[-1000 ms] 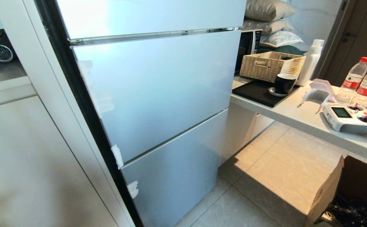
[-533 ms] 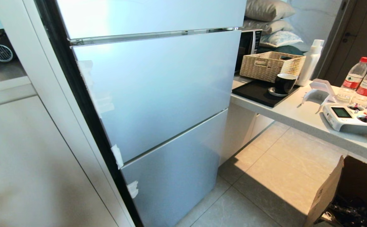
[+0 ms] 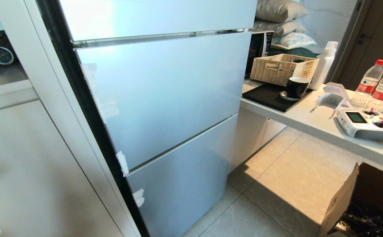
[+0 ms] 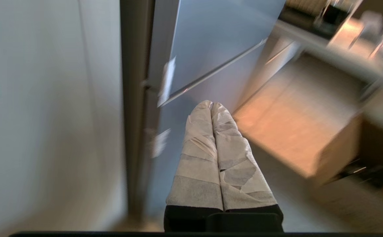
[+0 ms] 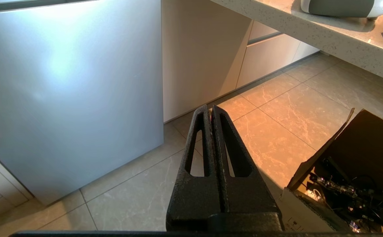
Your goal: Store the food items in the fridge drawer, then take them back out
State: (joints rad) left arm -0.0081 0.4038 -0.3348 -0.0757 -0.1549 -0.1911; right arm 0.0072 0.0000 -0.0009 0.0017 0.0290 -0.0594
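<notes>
1. Our left end effector (image 4: 211,105) has its taped fingers pressed together, clenched on nothing. It hangs low by the pale cabinet to the left of the fridge (image 3: 165,98), still well short of the fridge doors. A pale tip at the head view's lower left corner may be this same end effector.

2. Our right end effector (image 5: 210,110) is likewise clenched and empty. It points at the floor (image 5: 277,125) just off the fridge's lower right corner, parked.

3. The fridge is fully shut, so we cannot see the fridge drawer, and no food item shows in any view. We judge the task has barely begun.

4. Risk: with clenched fingers we cannot hook a door edge. Pushing in like this could skid along the glossy panel or jam against the dark side edge.

5. Risk: a door swinging out from the fridge could strike the bench (image 3: 310,121) to its right, with its cup (image 3: 296,87) and tray (image 3: 270,95).

6. Risk: the cardboard box (image 5: 349,158) on the floor, well right of the fridge, may snag our right arm.
</notes>
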